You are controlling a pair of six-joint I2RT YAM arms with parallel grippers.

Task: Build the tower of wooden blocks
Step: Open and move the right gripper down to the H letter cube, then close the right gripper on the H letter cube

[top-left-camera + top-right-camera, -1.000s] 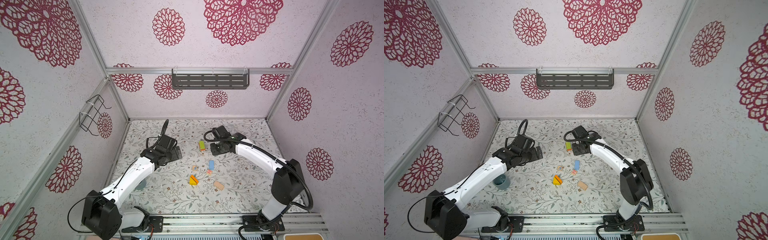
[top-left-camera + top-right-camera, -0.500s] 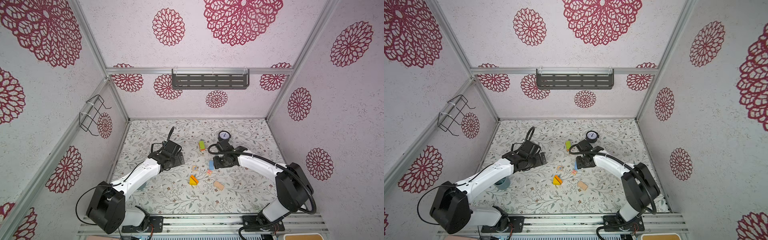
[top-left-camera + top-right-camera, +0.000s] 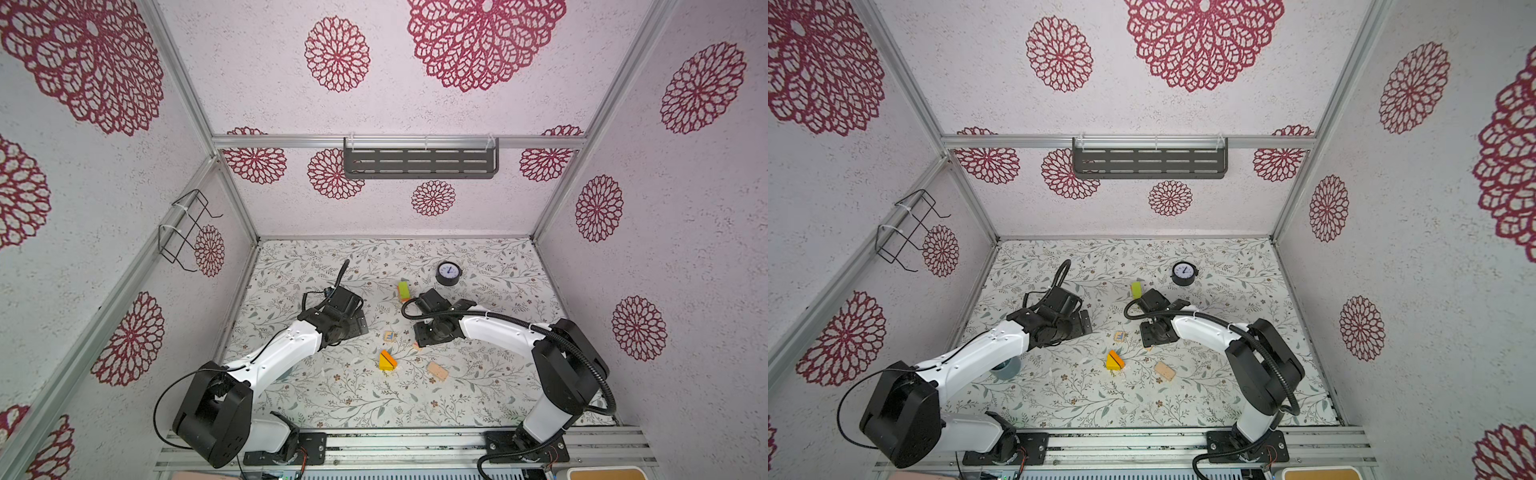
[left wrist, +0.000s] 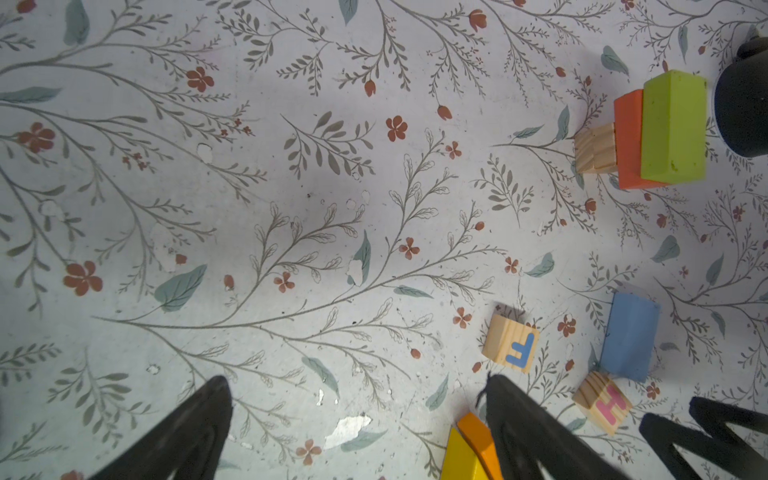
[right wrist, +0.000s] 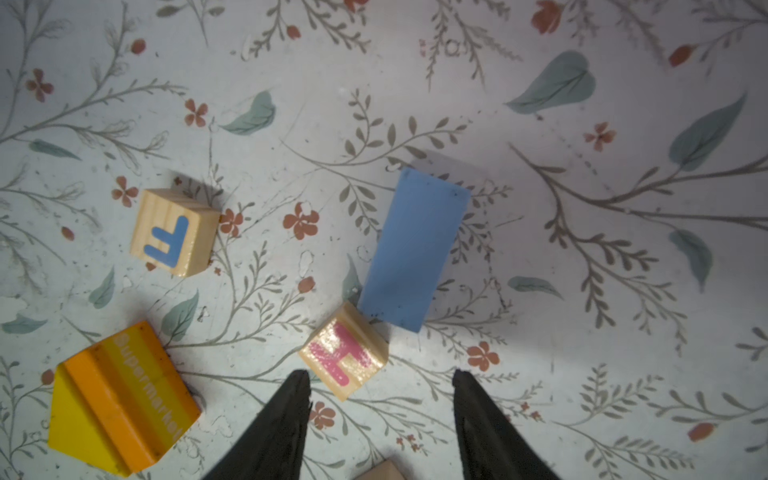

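Note:
A short tower (image 3: 403, 291) of a green block on an orange-red one stands mid-table; the left wrist view shows the green block (image 4: 673, 129), the orange-red block (image 4: 627, 141) and a plain wood cube (image 4: 594, 147) under them. My right gripper (image 5: 380, 386) is open above the table, with the pink H cube (image 5: 343, 351) just beyond its fingertips and the blue block (image 5: 413, 249) farther out. The blue F cube (image 5: 174, 230) and the yellow and orange wedges (image 5: 120, 399) lie to one side. My left gripper (image 4: 357, 399) is open and empty, the wedges (image 4: 469, 449) beside one finger.
A round black clock (image 3: 449, 273) stands behind the tower. A tan brick (image 3: 437, 371) lies near the front, right of the wedges (image 3: 387, 360). A grey-blue cup (image 3: 1007, 368) sits under the left arm. Walls close in the table on three sides.
My right gripper has left the tower's side and come forward over the blue block, opening its jaws and uncovering the clock. My left gripper has come down closer to the table.

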